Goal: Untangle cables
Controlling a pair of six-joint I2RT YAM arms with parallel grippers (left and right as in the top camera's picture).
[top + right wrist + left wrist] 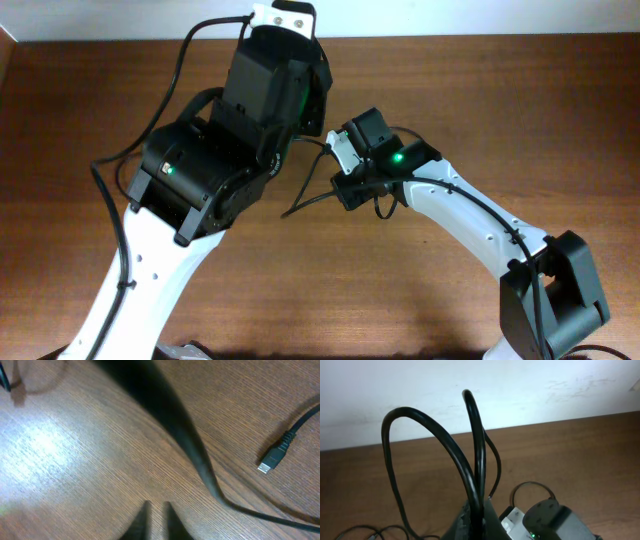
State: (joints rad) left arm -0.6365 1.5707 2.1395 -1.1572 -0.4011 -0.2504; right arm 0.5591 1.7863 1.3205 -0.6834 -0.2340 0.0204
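Note:
In the left wrist view my left gripper (479, 512) is shut on thick black cables (470, 467), which rise from the jaws in tall loops. A thinner cable (370, 531) lies on the table at lower left. In the overhead view thin black cables (308, 197) run between the two arms, and the left arm's bulk hides the left gripper. My right gripper (156, 508) hovers low over the wood, its fingers a narrow gap apart with nothing between them. A blurred black cable (175, 425) crosses in front of it, and a cable end with a USB plug (270, 461) lies to its right.
The brown wooden table (520, 110) fills the overhead view. The right arm's wrist (552, 520) sits well below the left gripper. A white wall (520, 390) stands behind the table's far edge.

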